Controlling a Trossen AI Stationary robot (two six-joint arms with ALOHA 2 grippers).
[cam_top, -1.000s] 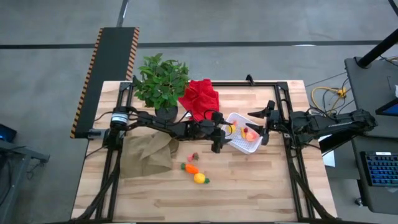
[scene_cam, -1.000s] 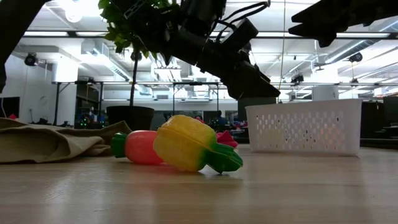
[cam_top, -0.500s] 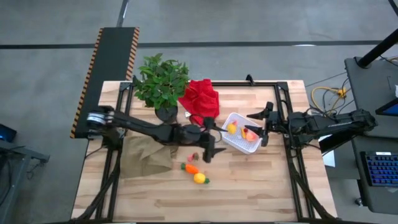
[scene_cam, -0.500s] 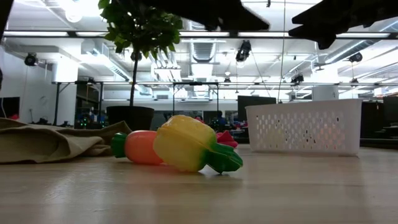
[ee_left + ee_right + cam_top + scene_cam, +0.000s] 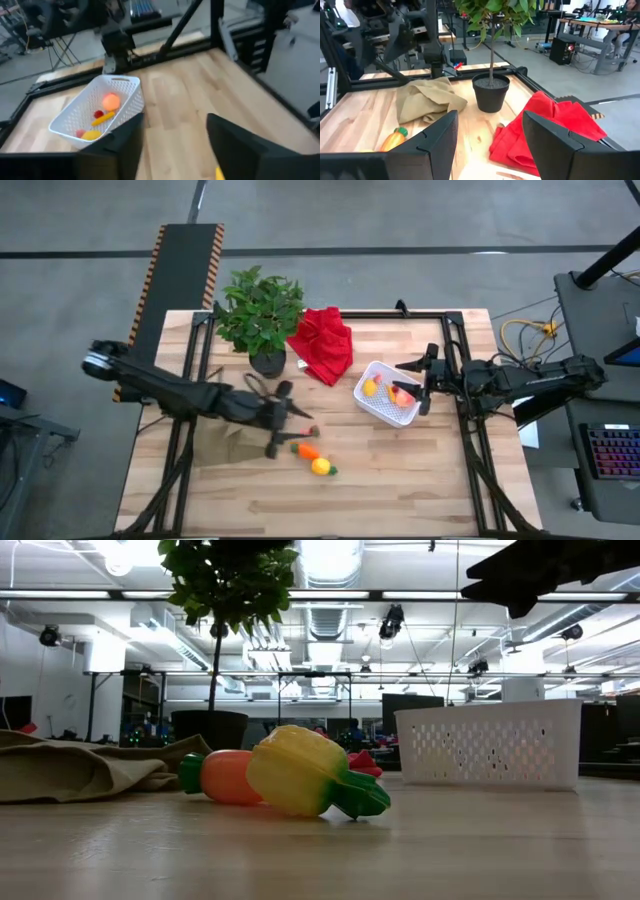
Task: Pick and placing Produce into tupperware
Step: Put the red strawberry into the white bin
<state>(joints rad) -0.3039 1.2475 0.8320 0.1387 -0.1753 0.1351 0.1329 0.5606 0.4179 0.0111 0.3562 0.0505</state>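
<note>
The left gripper (image 5: 283, 430) hovers over the table near the tan cloth (image 5: 232, 436), its fingers apart and empty, just beside the loose produce: an orange carrot-like piece (image 5: 308, 451), a yellow one with a green tip (image 5: 321, 467) and a tiny red piece (image 5: 314, 430) close by. The tupperware (image 5: 388, 393) sits well apart toward the right gripper (image 5: 424, 382), which waits at the container's far rim with fingers apart; several pieces already lie inside — a round orange one (image 5: 111, 101), a yellow strip (image 5: 101, 116) and others. The step in hand looks like drawing the left gripper up and back from the tupperware, toward the table's left side. To pick up a loose piece well, the gripper should come straight down with its fingers either side of the piece's narrow waist, not its tapered end, and stay clear of the cloth's folds so no fabric is pinched. The pieces appear to be smooth, glossy moulded plastic, rounded and lumpy; in the low view the yellow one (image 5: 310, 773) leans against the orange one (image 5: 228, 776), so a sideways nudge could roll both. They probably slip under a light pinch, so a centred, firm close is safer. The tupperware is thin white plastic with perforated, lattice walls (image 5: 489, 745) and looks light enough to skid if bumped. The wooden table (image 5: 420, 480) is pale, planked and smooth.
</note>
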